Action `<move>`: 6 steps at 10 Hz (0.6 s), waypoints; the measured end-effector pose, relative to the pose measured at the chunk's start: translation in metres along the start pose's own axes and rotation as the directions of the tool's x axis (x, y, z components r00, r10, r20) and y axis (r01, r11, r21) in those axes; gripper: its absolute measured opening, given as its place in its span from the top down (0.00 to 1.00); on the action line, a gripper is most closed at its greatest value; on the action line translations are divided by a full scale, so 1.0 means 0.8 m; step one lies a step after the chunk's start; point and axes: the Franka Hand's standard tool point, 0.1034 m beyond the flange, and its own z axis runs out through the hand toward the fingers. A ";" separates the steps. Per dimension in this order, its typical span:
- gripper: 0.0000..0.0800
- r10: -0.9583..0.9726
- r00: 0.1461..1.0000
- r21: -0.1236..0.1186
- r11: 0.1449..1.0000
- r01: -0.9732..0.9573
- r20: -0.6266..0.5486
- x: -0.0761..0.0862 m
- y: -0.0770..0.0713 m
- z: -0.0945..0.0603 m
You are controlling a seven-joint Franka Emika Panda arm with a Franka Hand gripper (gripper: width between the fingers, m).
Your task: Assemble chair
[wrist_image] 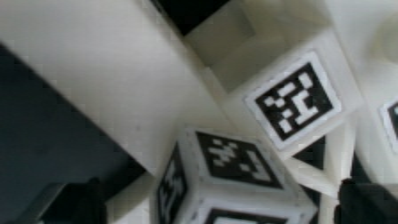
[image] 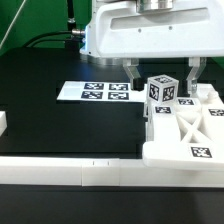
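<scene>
A small white leg block [image: 162, 90] with square tags stands upright at the back of the chair parts. The X-braced frame [image: 197, 124] lies on the exterior view's right, joined to a white slab [image: 165, 150]. My gripper [image: 163, 76] hangs over the leg block, open, one finger on each side with gaps to the block. In the wrist view the leg block [wrist_image: 222, 175] sits between my dark fingertips [wrist_image: 80, 200], and the gripper [wrist_image: 222, 208] holds nothing. A tagged white chair part [wrist_image: 294, 95] lies beyond it.
The marker board [image: 97, 92] lies flat on the black table at the exterior view's left of the gripper. A long white rail [image: 70, 170] runs along the front edge. A small white piece [image: 3, 122] sits at the far left edge.
</scene>
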 end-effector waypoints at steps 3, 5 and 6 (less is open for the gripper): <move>0.19 -0.290 0.957 -0.009 0.957 0.290 -0.001 0.000 0.000 0.000; 0.19 -0.503 0.864 -0.016 0.864 0.503 0.008 -0.001 -0.003 0.000; 0.19 -0.567 0.824 -0.016 0.823 0.567 0.015 -0.005 -0.006 0.000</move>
